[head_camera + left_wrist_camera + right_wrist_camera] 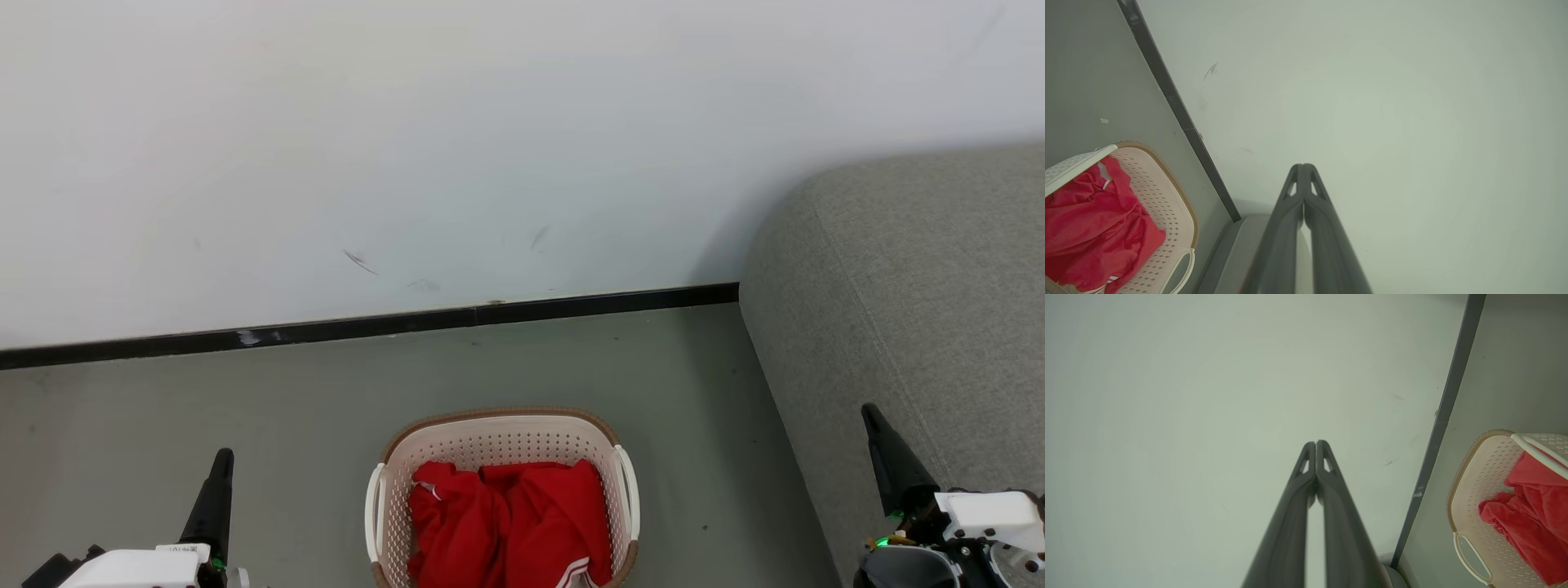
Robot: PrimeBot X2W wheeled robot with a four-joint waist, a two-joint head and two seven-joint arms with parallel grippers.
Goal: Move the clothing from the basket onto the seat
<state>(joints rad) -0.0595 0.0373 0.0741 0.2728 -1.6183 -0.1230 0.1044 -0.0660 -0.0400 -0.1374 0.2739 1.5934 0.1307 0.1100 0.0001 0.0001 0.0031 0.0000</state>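
Note:
The cream perforated basket [502, 445] with a brown rim stands on the floor at the bottom centre of the head view. Crumpled red clothing [510, 523] fills it, with white stripe trim showing at a hem near the front. The grey seat [906, 310] rises at the right. My left gripper [222, 459] is shut at the lower left, well left of the basket. My right gripper [870, 412] is shut at the lower right, over the seat's edge. The left wrist view shows the basket [1167, 204] and clothing [1094, 232]; the right wrist view shows the basket [1470, 490] and clothing [1531, 510].
A white wall [408, 147] with a black baseboard [367, 325] runs behind the basket. Grey floor [204, 408] lies to the left of the basket, and a narrower strip of floor [710, 457] separates the basket from the seat.

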